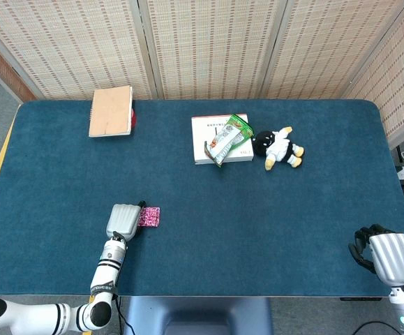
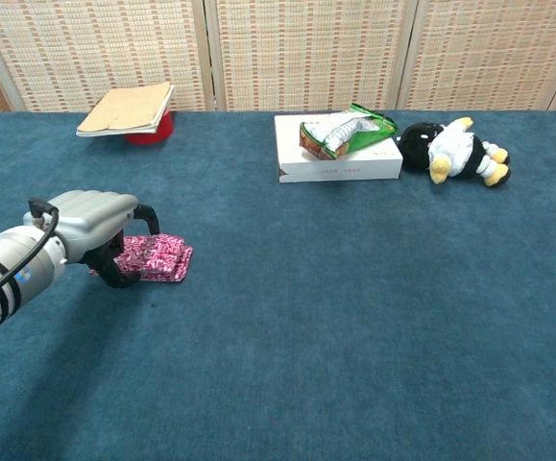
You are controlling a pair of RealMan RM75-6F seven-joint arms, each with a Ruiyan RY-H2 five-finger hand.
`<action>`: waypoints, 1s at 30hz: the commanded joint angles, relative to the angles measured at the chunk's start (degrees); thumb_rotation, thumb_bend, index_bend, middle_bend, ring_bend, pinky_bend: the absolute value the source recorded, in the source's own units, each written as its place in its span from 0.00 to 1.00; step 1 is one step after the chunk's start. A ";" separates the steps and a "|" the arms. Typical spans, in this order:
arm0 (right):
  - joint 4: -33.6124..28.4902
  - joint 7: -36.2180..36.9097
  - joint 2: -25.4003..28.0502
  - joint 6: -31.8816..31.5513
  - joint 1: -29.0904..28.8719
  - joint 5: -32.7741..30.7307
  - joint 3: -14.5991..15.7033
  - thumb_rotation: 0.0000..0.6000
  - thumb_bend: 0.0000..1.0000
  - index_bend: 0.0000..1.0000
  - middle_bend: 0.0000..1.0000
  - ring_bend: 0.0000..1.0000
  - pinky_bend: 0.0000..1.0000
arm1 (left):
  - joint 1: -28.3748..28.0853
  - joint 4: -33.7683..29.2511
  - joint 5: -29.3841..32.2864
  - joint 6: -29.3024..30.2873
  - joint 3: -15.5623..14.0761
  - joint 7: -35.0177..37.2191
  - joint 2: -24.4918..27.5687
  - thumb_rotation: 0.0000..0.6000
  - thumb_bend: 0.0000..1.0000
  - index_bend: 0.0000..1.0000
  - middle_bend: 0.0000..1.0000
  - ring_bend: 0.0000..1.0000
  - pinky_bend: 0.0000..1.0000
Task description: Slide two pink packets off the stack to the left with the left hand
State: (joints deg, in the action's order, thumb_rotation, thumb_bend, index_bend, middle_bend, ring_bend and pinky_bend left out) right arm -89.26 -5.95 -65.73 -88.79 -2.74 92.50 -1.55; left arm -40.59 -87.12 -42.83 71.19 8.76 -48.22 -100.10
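One low stack of pink packets (image 2: 155, 257) lay on the blue table (image 2: 354, 317), lower left of the head view, middle left of the chest view. How many packets it held could not be told. The left hand (image 2: 90, 223) sat over the stack's left edge, dark fingers (image 2: 112, 273) curled downward at that end; whether they pressed the top packet or only hung at it could not be told. The right hand (image 1: 385, 255) rested at the lower right corner, fingers curled in, holding nothing.

Risks, as judged: with too little downward pressure the fingers would skate over the glossy wrapper and move nothing. Too much would drag the whole stack left together rather than peel two off. The packets looked thin and slippery, so one might come away alone.
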 commanded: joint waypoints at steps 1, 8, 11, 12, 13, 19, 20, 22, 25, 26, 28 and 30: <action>-0.02 -0.02 0.02 0.11 -0.04 -0.06 0.01 1.00 0.28 0.78 0.68 0.54 0.74 | 0.38 -0.25 -1.14 0.32 -0.50 0.25 0.88 1.00 0.33 0.49 1.00 1.00 1.00; -0.05 -0.15 0.00 0.47 -0.13 -0.21 0.09 1.00 0.28 0.78 0.68 0.54 0.74 | 2.30 -0.92 -4.59 -0.39 -2.48 3.06 5.47 1.00 0.33 0.49 1.00 1.00 1.00; -0.06 -0.22 0.01 0.50 -0.12 -0.26 0.11 1.00 0.28 0.78 0.68 0.54 0.74 | 3.16 -0.75 -4.99 -1.47 -3.09 4.64 7.47 1.00 0.33 0.49 1.00 1.00 1.00; -0.07 -0.28 -0.06 0.56 -0.17 -0.32 0.06 1.00 0.28 0.78 0.68 0.54 0.74 | 3.51 -0.38 -5.43 -1.84 -3.46 5.25 8.26 1.00 0.33 0.49 1.00 1.00 1.00; -0.05 -0.30 -0.08 0.60 -0.18 -0.39 0.04 1.00 0.28 0.78 0.68 0.54 0.74 | 3.79 0.03 -5.81 -2.13 -3.76 5.78 8.76 1.00 0.33 0.49 1.00 1.00 1.00; -0.06 -0.72 -0.30 0.98 -0.33 -0.60 0.04 1.00 0.28 0.78 0.68 0.54 0.74 | 5.21 4.84 -6.50 -5.79 -5.15 9.57 10.31 1.00 0.33 0.49 1.00 1.00 1.00; -0.13 -0.84 -0.36 1.20 -0.43 -0.65 0.04 1.00 0.28 0.78 0.68 0.54 0.74 | 5.38 5.80 -6.86 -6.25 -5.34 10.21 10.24 1.00 0.33 0.49 1.00 1.00 1.00; -0.21 -0.94 -0.33 1.43 -0.48 -0.79 0.07 1.00 0.28 0.78 0.68 0.54 0.74 | 5.89 8.50 -8.38 -7.07 -5.91 12.17 9.68 1.00 0.33 0.49 1.00 1.00 1.00; -0.25 -0.96 -0.29 1.43 -0.50 -0.78 0.08 1.00 0.28 0.78 0.68 0.54 0.74 | 6.65 12.81 -10.39 -8.26 -6.58 15.09 8.45 1.00 0.33 0.50 1.00 1.00 1.00; -0.26 -1.01 -0.28 1.41 -0.50 -0.82 0.05 1.00 0.28 0.78 0.68 0.54 0.74 | 6.85 14.03 -10.87 -8.59 -6.66 15.91 8.05 1.00 0.33 0.50 1.00 1.00 1.00; -0.18 -0.98 -0.27 1.37 -0.44 -0.84 0.11 1.00 0.28 0.78 0.68 0.54 0.74 | 7.19 16.20 -11.48 -9.37 -6.65 17.25 7.30 1.00 0.33 0.50 1.00 1.00 1.00; -0.17 -1.06 -0.34 1.51 -0.52 -0.91 0.08 1.00 0.28 0.78 0.68 0.54 0.74 | 7.41 17.26 -11.84 -9.85 -6.42 17.94 6.89 1.00 0.33 0.50 1.00 1.00 1.00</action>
State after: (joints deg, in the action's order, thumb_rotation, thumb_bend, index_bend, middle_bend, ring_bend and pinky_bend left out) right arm -89.43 -7.01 -66.06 -87.28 -3.26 91.60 -1.47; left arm -33.65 -70.92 -53.92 62.09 2.39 -31.24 -92.51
